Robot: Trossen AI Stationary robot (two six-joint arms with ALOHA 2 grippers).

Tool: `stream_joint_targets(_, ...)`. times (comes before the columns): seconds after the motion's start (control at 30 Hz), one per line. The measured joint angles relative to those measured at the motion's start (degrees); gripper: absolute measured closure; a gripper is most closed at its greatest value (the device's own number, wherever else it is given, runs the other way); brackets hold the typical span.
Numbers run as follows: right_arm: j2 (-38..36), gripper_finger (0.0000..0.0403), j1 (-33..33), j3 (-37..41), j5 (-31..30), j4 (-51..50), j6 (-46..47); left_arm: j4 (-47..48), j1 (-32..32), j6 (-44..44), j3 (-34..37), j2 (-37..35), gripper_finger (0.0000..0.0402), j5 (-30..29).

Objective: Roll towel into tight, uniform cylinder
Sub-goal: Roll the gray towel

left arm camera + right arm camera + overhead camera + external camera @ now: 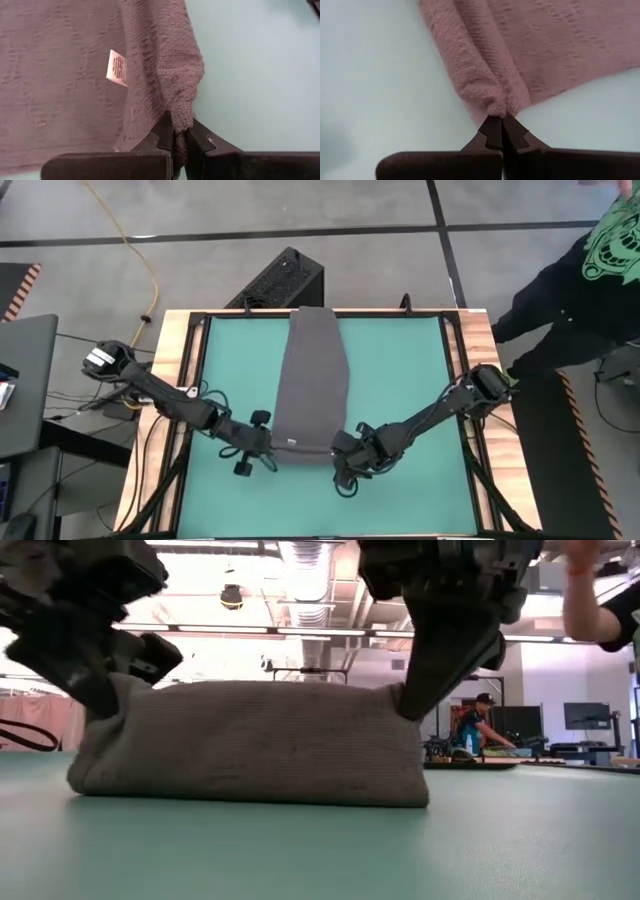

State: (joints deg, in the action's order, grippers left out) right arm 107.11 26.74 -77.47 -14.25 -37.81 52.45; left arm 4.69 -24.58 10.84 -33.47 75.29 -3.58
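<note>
1. Tabletop point(178, 380): wooden border, black frame rails, covered by a teal mat point(230, 370) across its working area.
2. Person point(590, 280): stands off the far right corner of the tabletop in dark clothing with a green printed garment; an arm also shows at the upper right of the low view. A second person point(474, 725) is visible far back in the room, bent over a bench.
3. Towel point(310, 380): dark grey, laid as a long strip down the middle of the mat, running from the far edge toward the near side. Its near end is folded over and held up between the two claws, which the low view shows as a broad raised panel of cloth with its lower edge at the mat.
4. Left arm: reaches in from the left edge to the towel's near left corner.
5. Right arm: reaches in from the right edge to the towel's near right corner.
6. Left claw point(180, 134): clenched on the folded towel edge at the near left corner; cloth is pinched between the fingers.
7. Right claw point(502, 125): clenched on the towel's near right corner, fingertips meeting on the fold.
8. Tag point(116, 67): small, white, on the towel surface beside the folded edge near the left claw.
</note>
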Motion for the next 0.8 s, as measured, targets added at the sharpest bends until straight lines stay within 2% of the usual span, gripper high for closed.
stream_joint_targets(0.27, 0.02, 0.0398, -1.32, -0.02, 1.76, -3.23, 0.08, 1.31, 5.24, -0.56, 0.0, 1.39, 0.0401, 6.73)
stream_joint_targets(0.5, 0.14, 0.0398, -3.15, -0.02, 3.71, -5.34, -0.04, 0.74, 7.94, -1.19, -0.09, 6.14, 0.0401, 10.91)
stream_joint_targets(0.8, 5.31, 0.0373, -5.25, -0.09, 9.53, -4.28, -2.83, 0.45, 8.03, -1.86, -0.09, 9.15, 0.0401, 10.55)
